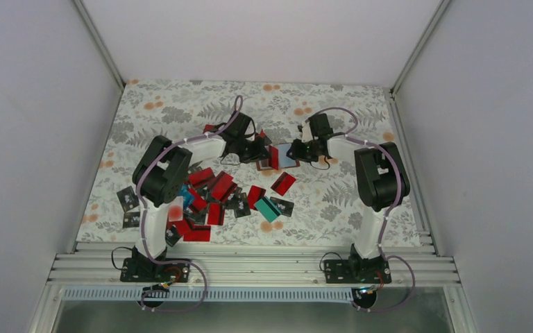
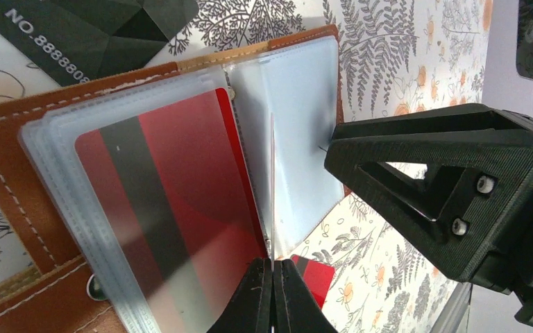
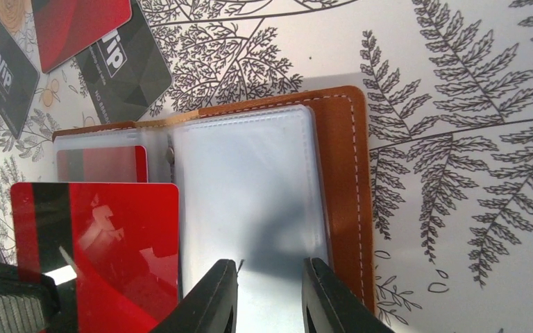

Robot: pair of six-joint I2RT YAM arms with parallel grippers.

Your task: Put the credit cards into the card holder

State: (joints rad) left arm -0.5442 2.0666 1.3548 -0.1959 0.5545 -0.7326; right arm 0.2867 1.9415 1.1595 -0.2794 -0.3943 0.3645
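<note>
A: Where is the card holder [image 1: 286,159]?

B: It lies open on the flowered table [image 1: 361,111], around the middle and a little to the far side. The left gripper [image 1: 258,150] and the right gripper [image 1: 305,151] come at it from both sides.

A: And the credit cards [image 1: 205,198]?

B: Most lie scattered on the near left, around the left arm. A teal card [image 1: 267,209] lies near the middle. A red card [image 1: 273,157] shows between the left gripper and the holder.

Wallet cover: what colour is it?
The wallet is brown with pale stitching; clearest in right wrist view.
</note>
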